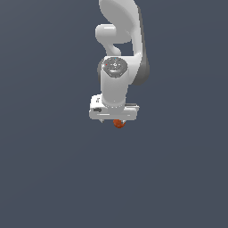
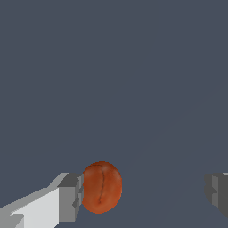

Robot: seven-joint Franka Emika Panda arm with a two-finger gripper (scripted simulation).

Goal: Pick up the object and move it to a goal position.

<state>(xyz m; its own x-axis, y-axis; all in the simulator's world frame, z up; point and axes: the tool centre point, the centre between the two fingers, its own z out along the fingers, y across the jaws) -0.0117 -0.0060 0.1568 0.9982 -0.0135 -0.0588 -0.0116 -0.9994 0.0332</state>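
The object (image 2: 102, 187) is a small orange-red mottled ball. In the wrist view it sits between my gripper's (image 2: 143, 196) fingers, right up against one finger (image 2: 70, 197), while the other finger (image 2: 217, 193) stands far from it. The jaws are wide apart and not closed on the ball. In the exterior view the ball (image 1: 118, 123) peeks out just beneath the white hand of my gripper (image 1: 114, 119), which points straight down; the fingers are mostly hidden there. No goal marker shows in either view.
A plain dark grey-blue surface (image 1: 53, 178) fills both views. The white arm (image 1: 120, 40) rises from the gripper toward the top of the exterior view.
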